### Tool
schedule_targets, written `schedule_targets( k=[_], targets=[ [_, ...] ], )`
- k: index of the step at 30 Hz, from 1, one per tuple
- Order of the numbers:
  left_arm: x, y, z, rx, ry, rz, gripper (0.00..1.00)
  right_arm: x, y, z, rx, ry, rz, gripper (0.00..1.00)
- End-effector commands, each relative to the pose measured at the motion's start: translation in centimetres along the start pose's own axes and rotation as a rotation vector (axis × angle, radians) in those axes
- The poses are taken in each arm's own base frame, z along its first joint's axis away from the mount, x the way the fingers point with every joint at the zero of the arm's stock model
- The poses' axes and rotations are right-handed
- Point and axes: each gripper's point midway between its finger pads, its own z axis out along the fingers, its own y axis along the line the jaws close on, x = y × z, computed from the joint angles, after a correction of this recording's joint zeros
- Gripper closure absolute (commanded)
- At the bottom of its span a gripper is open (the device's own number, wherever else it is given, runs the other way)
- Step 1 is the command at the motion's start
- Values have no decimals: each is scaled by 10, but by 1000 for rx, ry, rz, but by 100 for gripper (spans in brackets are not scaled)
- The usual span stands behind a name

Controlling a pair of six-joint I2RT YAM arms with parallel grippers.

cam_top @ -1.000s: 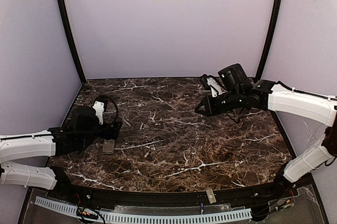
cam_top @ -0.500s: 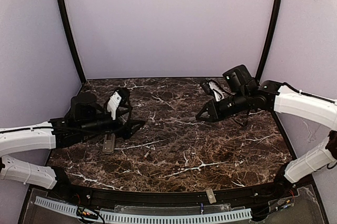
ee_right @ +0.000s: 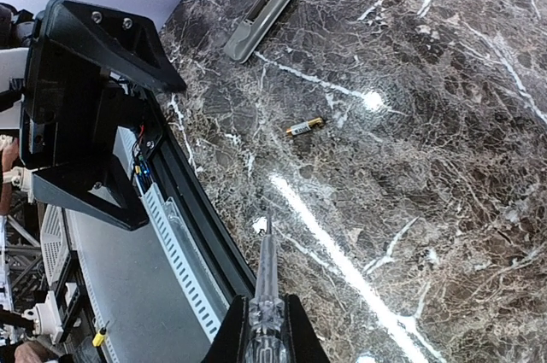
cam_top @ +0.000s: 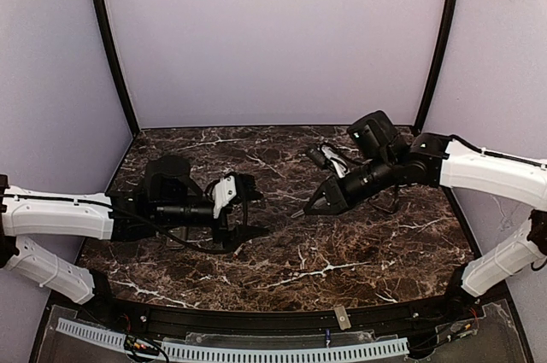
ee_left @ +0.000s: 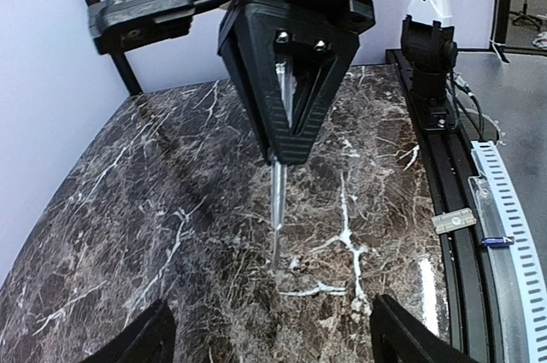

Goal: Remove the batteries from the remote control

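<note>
The remote control lies grey back up on the desk, with a loose battery near it. The left pincer is spread and holds nothing. The right pincer pinches a thin pointed tool, tip toward the desk.

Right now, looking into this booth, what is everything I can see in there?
remote control: one, grey, back side up, flat on the table.
battery: one, gold-coloured, loose on the table between the remote control and the tool's tip.
pointed tool: one, clear handle and silver shaft, likely a small screwdriver, tip well above the table.
small plate: one, grey, on the black front rail.
table: one, dark brown marble with white veins.
walls: lilac, on three sides.
left gripper: one, black, open and empty, above mid-table.
right gripper: one, black, shut on the pointed tool.
</note>
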Motion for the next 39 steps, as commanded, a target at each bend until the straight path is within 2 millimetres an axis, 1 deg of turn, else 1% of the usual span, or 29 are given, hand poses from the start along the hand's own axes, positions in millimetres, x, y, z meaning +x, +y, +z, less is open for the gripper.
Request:
schedule_targets(
  k=[1, 3, 4, 5, 6, 7, 9, 10, 11, 16, 18, 19, 20, 21, 22, 23, 29, 30, 32, 33, 35, 38, 39],
  targets=[
    [-28, -16, 3, 96, -93, 92, 23, -5, 19, 3, -42, 8, -25, 100],
    [-29, -17, 7, 97, -89, 98, 26, -5, 21, 6, -46, 16, -30, 100],
    [-25, -19, 12, 98, -76, 96, 28, -5, 23, 8, -49, 22, -34, 100],
    [-27, -18, 14, 94, -77, 98, 30, -4, 24, 10, -52, 28, -32, 100],
    [-23, -19, 19, 88, -61, 98, 34, -4, 26, 12, -56, 33, -34, 100],
    [-25, -18, 22, 82, -63, 104, 36, -4, 27, 14, -58, 37, -36, 100],
    [-19, -19, 33, 70, -42, 111, 42, -4, 30, 18, -60, 46, -40, 100],
    [-19, -18, 35, 59, -40, 117, 46, -4, 31, 19, -62, 48, -43, 100],
    [-16, -18, 40, 56, -32, 119, 48, -4, 33, 20, -63, 50, -44, 100],
    [-12, -14, 50, 15, -15, 126, 61, -4, 37, 23, -71, 56, -50, 100],
    [-10, -11, 52, -3, -8, 126, 69, -4, 39, 24, -78, 59, -50, 100],
    [-8, -10, 53, -12, -4, 124, 80, -4, 40, 24, -83, 59, -52, 100],
    [-9, -10, 54, -13, -7, 121, 85, -5, 41, 24, -86, 58, -53, 100],
    [-8, -10, 55, -14, -7, 119, 93, -5, 41, 25, -90, 58, -55, 100],
    [-9, -10, 55, -15, -12, 116, 96, -6, 42, 25, -91, 59, -57, 100],
    [-9, -10, 55, -18, -12, 115, 99, -6, 42, 26, -93, 61, -56, 100],
    [-14, -11, 53, -28, -46, 92, 100, -11, 39, 27, -70, 48, -51, 99],
    [-12, -13, 51, -26, -43, 86, 100, -13, 38, 26, -57, 35, -48, 91],
    [-8, -12, 48, -38, -41, 61, 100, -19, 35, 21, -29, 4, -49, 67],
    [-4, -13, 46, -40, -38, 42, 100, -23, 33, 18, -11, -15, -53, 60],
    [2, -13, 41, -54, -40, 3, 100, -29, 31, 13, 14, -43, -61, 52],
    [8, -13, 35, -72, -52, -69, 100, -37, 24, 5, 60, -86, -65, 47],
    [14, -14, 34, -76, -47, -108, 100, -40, 20, 1, 86, -104, -62, 45]
  ],
)
